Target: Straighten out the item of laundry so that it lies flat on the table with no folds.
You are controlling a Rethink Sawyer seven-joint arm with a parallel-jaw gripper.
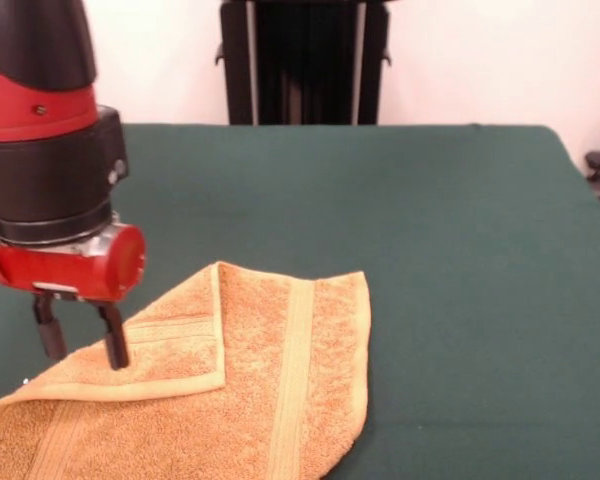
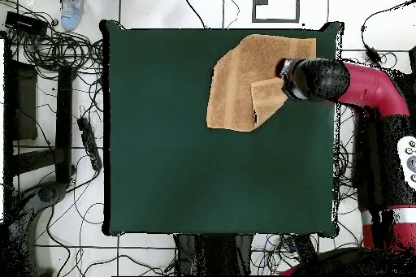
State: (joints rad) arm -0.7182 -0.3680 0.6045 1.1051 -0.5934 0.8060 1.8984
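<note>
Towel [image 1: 250, 400] at lower left of front view, top right of table [image 2: 203, 168] in overhead view; one corner folded over onto the rest, ribbed band running up the middle. Gripper [image 1: 82, 345] at left edge of front view, jaws apart, one fingertip [image 1: 117, 358] above the folded flap, other just off the towel's edge.

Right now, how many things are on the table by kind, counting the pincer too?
Towels: 1, the orange-tan towel, one corner folded over.
Pincers: 1, the pincer, open at the folded flap.
Tables: 1, the green table.
Total: 3.
</note>
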